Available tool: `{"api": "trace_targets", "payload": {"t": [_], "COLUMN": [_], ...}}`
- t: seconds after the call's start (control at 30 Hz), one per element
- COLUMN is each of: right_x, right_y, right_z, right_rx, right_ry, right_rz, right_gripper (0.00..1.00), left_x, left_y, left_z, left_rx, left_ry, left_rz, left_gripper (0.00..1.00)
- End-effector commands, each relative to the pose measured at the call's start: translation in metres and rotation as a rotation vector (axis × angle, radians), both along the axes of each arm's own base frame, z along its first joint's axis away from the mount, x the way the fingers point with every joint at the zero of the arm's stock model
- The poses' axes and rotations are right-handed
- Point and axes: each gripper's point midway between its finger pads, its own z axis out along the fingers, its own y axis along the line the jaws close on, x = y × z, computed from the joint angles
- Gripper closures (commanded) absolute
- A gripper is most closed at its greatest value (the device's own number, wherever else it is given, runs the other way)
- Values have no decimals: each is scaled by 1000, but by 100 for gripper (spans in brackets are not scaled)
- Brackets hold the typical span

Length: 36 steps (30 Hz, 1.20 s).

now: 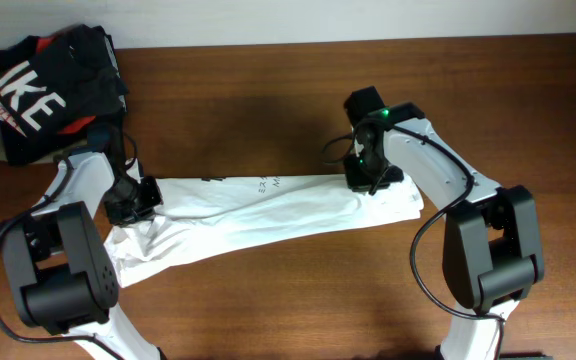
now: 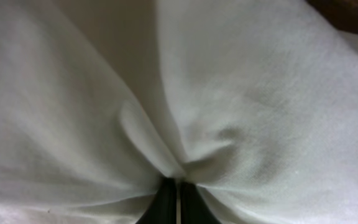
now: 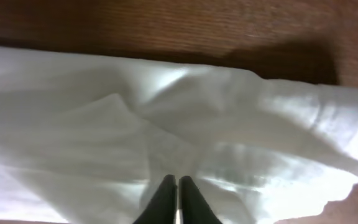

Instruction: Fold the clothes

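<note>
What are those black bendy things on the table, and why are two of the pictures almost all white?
Those are two robot arms sitting at a wooden table. One picture comes from a camera up above, looking down. The other two come from little cameras on the arms' wrists, so close to the cloth that white fills them.

Each arm ends in a hand with two fingers. The left hand is shut, pinching one end of a long white shirt. The right hand is shut but empty, above the other end. In the wrist pictures you can see the dark left fingers squeezed together with cloth bunched between them, and the right ones together with no cloth between them.

The shirt lies stretched out between the two hands. In the far corner sits a black garment with big white letters, lying on a grey cloth.
</note>
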Motion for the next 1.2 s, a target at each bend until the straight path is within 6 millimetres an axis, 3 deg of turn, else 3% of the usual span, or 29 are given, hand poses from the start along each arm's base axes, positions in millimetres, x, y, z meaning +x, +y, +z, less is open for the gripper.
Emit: {"api": "trace_targets", "payload": {"t": [0.0, 0.03, 0.07, 0.1, 0.17, 0.2, 0.33, 0.43, 0.5, 0.53, 0.6, 0.73, 0.8, 0.83, 0.87, 0.9, 1.0, 1.17], "right_x": [-4, -6, -10, -13, -19, -20, -37, -47, -46, -41, -36, -29, -33, -37, -41, -46, -52, -23], "right_y": [-8, -7, -1, 6, 27, 30, 23, 0, -8, -13, -21, -56, -68, -75, -79, -82, -83, -71], "right_z": [-2, -3, -4, -4, -1, -1, -14, -35, -36, -33, -26, 2, 4, 5, 6, 7, 9, 26], "right_rx": [-44, -35, -2, 39, 162, 178, 137, 20, -16, -32, -52, -123, -133, -139, -143, -148, -159, -85], "right_ry": [9, 18, 35, 52, 90, 96, 145, 148, 140, 126, 119, 136, 159, 179, 200, 219, 242, 149], "right_rz": [-42, -53, -50, -39, 10, 11, 8, -74, -105, -115, -131, -198, -226, -241, -252, -257, -278, -276], "right_gripper": [96, 96, 89, 67, 37, 29, 29, 59, 84, 91, 91, 96, 92, 77, 50, 32, 29, 27], "left_x": [-23, -23, -23, -23, -23, -23, -23, -23, -23, -23, -23, -23, -23, -23, -23, -23, -23, -23], "left_y": [23, 23, 23, 23, 23, 23, 23, 23, 23, 23, 23, 23, 23, 23, 23, 23, 23, 23], "left_z": [-33, -33, -33, -33, -33, -33, -33, -33, -33, -33, -33, -33, -33, -33, -33, -33, -33, -33], "left_rx": [106, 106, 106, 106, 107, 107, 106, 106, 106, 106, 106, 106, 106, 106, 106, 106, 106, 106], "left_ry": [114, 114, 114, 114, 114, 114, 115, 114, 114, 115, 115, 115, 115, 115, 115, 115, 115, 115], "left_rz": [-10, -10, -10, -10, -10, -10, -10, -10, -10, -10, -10, -10, -10, -10, -10, -10, -10, -10], "left_gripper": [94, 94, 94, 94, 94, 94, 94, 94, 94, 94, 94, 94, 94, 94, 93, 93, 93, 93]}}
